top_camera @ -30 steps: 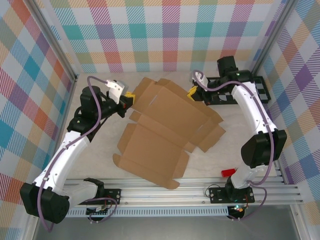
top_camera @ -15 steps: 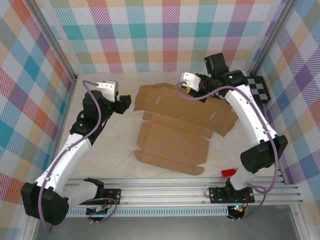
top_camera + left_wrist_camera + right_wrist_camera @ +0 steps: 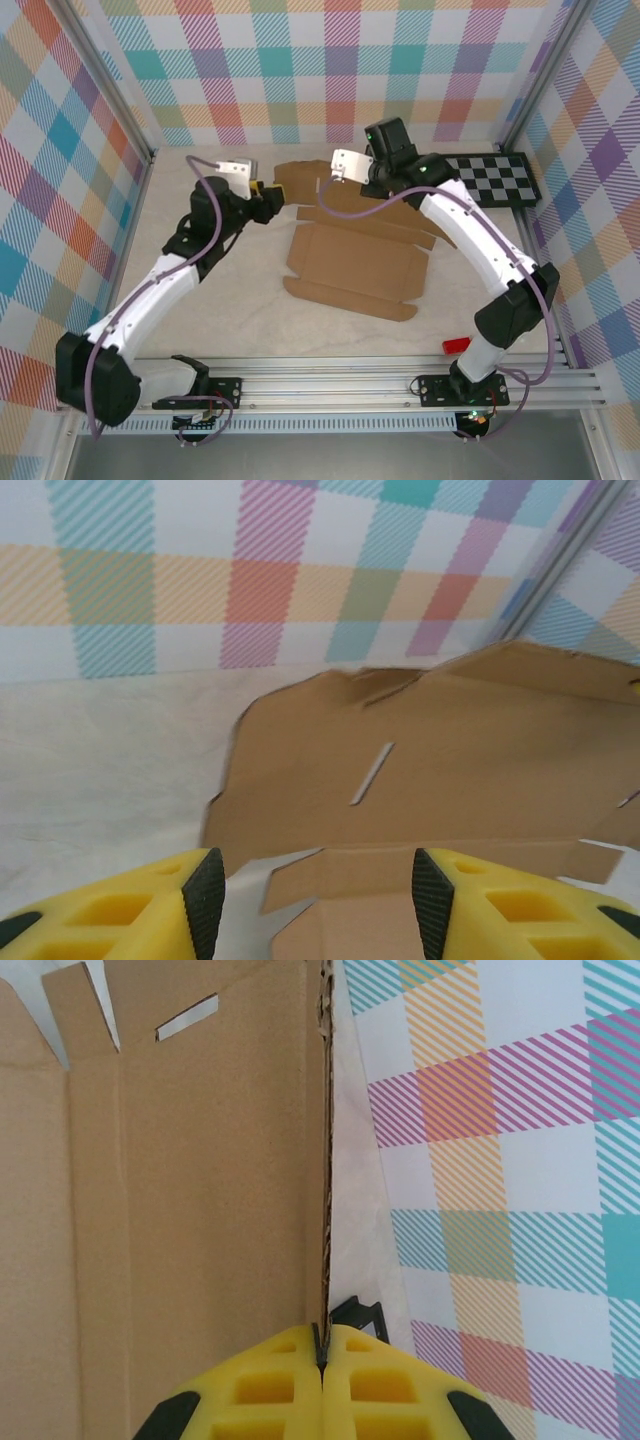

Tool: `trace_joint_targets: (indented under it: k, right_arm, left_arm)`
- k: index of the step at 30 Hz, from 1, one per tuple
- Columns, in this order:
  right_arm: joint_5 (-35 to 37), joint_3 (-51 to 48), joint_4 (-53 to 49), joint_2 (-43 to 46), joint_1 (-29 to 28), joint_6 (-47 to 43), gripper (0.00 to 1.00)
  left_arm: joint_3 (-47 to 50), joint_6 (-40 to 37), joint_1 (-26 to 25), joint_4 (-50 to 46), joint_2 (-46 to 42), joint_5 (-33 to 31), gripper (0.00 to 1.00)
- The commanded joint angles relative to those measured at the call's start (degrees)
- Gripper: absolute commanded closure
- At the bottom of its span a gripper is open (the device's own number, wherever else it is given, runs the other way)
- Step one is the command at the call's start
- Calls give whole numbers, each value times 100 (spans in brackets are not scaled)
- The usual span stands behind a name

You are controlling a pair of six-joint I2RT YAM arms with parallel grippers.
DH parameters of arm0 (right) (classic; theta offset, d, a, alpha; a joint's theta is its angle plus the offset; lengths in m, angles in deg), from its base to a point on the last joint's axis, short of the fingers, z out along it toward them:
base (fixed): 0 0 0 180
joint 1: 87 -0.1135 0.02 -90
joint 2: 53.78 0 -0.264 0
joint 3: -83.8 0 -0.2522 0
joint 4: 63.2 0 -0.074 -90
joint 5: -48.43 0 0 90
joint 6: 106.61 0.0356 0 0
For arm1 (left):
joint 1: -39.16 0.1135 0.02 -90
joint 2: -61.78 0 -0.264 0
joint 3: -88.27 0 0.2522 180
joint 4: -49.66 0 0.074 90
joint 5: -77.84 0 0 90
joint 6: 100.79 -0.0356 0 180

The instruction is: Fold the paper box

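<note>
Swinging the paper box [image 3: 355,265] square, I kept my right claw [image 3: 322,1358] pinching its raised back flap [image 3: 200,1180]; left claw [image 3: 315,900] gaped empty.

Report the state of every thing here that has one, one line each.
paper box, partly folded: near panel flat on the table, far panel lifted up.
right claw, shut on the edge of the lifted far panel.
left claw, open, nothing between its jaws, facing the box.
checkerboard panel, lying flat in the far right corner.
</note>
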Motion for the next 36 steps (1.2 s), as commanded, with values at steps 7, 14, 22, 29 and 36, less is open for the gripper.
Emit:
trace_joint_targets:
  k: [7, 14, 22, 29, 36]
  right_arm:
    - [498, -1092, 1405, 140, -206, -276, 100]
    - [12, -1099, 1062, 38, -117, -40, 100]
    - [-399, -848, 664, -131, 3, 120, 100]
    - [-465, -766, 546, -141, 3, 205, 100]
    - [-511, -712, 483, -115, 3, 300, 100]
  left_arm:
    - [-246, 377, -115, 157, 633, 577, 52]
    - [485, 664, -125, 320, 962, 982, 51]
    - [-275, -830, -124, -239, 729, 399, 43]
    - [-685, -2036, -195, -319, 944, 612, 41]
    - [-1615, -2121, -213, -979, 1653, 761, 44]
